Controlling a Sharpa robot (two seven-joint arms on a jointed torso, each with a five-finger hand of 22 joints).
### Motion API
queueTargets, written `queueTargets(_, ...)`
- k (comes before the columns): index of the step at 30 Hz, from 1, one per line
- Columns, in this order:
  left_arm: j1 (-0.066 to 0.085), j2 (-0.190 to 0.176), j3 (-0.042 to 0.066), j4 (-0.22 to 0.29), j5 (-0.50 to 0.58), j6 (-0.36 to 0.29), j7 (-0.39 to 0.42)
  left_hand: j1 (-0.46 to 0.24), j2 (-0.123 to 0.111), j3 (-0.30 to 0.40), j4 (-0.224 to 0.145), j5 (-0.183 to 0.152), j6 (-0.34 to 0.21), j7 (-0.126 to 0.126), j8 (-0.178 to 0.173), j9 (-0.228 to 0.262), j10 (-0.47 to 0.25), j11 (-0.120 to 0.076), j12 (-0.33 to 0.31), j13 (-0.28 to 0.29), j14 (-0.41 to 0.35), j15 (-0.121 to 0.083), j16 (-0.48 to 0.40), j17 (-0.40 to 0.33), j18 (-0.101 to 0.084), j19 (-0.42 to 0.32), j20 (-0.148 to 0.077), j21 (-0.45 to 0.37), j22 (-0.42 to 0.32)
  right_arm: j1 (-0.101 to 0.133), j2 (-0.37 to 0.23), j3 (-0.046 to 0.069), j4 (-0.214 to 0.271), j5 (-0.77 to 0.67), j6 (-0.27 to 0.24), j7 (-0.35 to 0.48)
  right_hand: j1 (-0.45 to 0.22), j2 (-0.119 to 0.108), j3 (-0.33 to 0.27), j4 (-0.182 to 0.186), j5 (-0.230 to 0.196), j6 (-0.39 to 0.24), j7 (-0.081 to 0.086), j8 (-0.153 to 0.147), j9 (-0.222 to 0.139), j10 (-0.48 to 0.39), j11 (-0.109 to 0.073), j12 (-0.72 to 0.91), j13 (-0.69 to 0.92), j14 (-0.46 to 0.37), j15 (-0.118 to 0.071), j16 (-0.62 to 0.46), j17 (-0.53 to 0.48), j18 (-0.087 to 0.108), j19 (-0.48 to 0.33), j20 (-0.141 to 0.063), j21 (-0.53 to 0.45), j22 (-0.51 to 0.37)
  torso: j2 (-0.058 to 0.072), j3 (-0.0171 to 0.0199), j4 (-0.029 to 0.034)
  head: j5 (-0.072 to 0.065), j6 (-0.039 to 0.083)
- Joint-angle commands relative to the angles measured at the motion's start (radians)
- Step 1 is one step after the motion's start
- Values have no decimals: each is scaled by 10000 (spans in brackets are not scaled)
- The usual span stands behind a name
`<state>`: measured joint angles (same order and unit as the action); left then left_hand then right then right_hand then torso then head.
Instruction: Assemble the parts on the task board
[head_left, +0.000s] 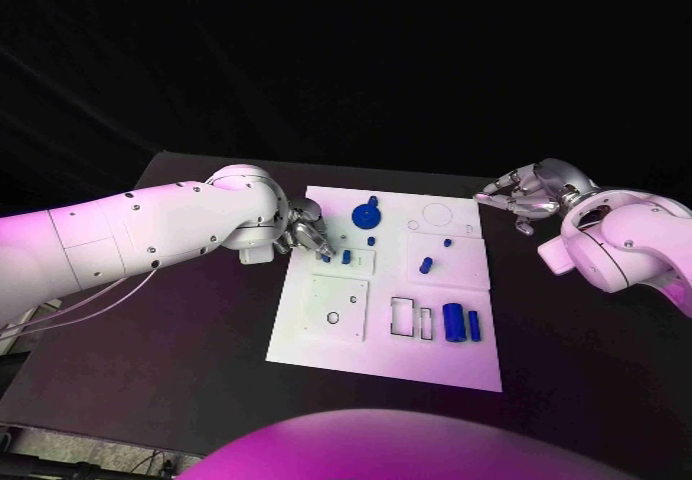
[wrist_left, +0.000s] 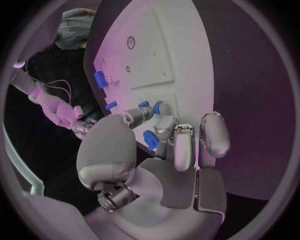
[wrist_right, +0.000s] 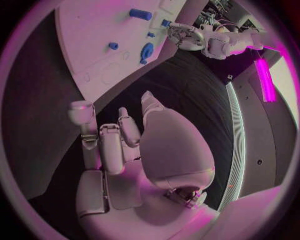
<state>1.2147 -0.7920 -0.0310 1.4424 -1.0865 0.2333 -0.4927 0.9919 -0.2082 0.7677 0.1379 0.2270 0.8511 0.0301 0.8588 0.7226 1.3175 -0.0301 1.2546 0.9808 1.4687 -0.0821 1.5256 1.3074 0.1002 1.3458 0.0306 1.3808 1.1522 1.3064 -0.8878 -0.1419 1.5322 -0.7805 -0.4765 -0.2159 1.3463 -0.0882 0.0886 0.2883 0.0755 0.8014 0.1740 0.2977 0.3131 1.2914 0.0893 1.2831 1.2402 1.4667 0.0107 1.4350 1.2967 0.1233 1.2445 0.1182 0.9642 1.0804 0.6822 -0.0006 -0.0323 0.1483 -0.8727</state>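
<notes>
The white task board lies mid-table. My left hand is over the board's far left part, and its thumb and a finger hover over a small blue part by a square inset. Another small blue part stands just beside it, and a further blue piece shows under the fingers. A round blue knob, a blue peg and two blue cylinders sit on the board. My right hand hovers off the far right corner with fingers apart, holding nothing.
Rectangular cut-outs and a round hole mark the board's near half. Black table surrounds the board on both sides. A ring outline sits near the far right corner.
</notes>
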Motion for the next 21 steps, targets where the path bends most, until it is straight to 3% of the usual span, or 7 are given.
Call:
queueTargets(1,-29,32,-20,-5,-11,132,-25,-95,25,-94,25,-37,28,29,-60,-7,-17,-51,58,7,814,-65,30,1917,-148,32,-62,-40,1,-8,1,2,5,-98,-17,-14,-79,57,-65,1,20,-76,-12,46,16,-68,-8,-63,-5,282,20,-57,4,135,-58,-4,-23,1,-1,-4,1,-3,1)
queueTargets(21,-29,22,-18,-17,-174,206,-61,-179,64,-901,486,-97,86,34,-51,12,15,-46,139,133,813,-65,29,1919,-165,97,-63,-13,93,-15,-15,2,6,-115,1,-42,-88,58,-76,3,19,-80,-14,60,17,-69,-9,-65,-12,272,18,-84,-40,149,-88,-5,-94,-52,3,-11,2,-24,1)
